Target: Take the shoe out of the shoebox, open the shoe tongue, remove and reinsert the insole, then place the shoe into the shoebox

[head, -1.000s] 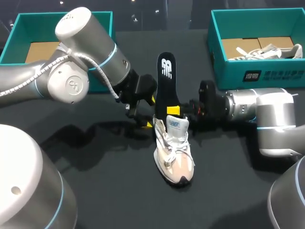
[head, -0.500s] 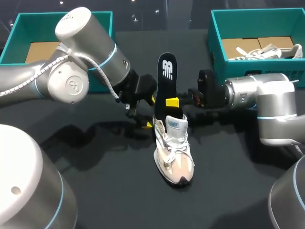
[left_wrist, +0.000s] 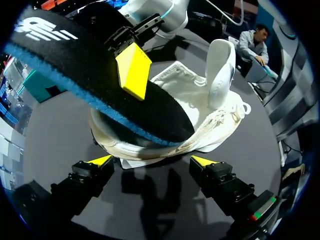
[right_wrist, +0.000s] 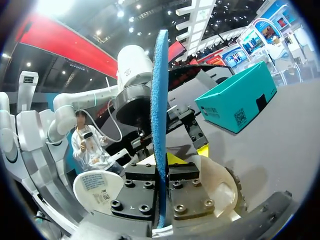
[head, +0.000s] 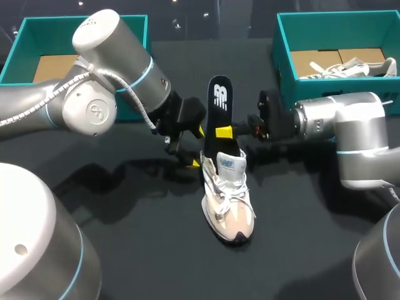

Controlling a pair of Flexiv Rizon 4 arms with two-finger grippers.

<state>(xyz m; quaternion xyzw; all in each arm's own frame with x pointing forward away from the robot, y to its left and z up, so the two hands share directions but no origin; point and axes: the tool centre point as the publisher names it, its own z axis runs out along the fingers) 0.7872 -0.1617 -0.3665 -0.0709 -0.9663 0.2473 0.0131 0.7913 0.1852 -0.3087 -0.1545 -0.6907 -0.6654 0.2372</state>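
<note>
A white and pink sneaker (head: 229, 203) stands on the dark table, with its tongue (left_wrist: 221, 65) pulled up. A black insole (head: 219, 106) with a blue underside rises steeply from the shoe's opening, its lower end still inside. My right gripper (head: 222, 132) is shut on the insole's middle; in the right wrist view the insole's blue edge (right_wrist: 161, 95) runs between the clamped fingers (right_wrist: 142, 187). My left gripper (left_wrist: 152, 162) stands open just left of the heel (left_wrist: 125, 150), its yellow tips apart and touching nothing.
A teal shoebox (head: 337, 94) at the back right holds another white shoe (head: 350, 67). A second teal box (head: 25, 37) with a cardboard floor sits at the back left, behind my left arm (head: 119, 81).
My right gripper has moved up a little and closed on the insole; the insole's top sits slightly lower in the head view. The left arm and the shoe have stayed put.
</note>
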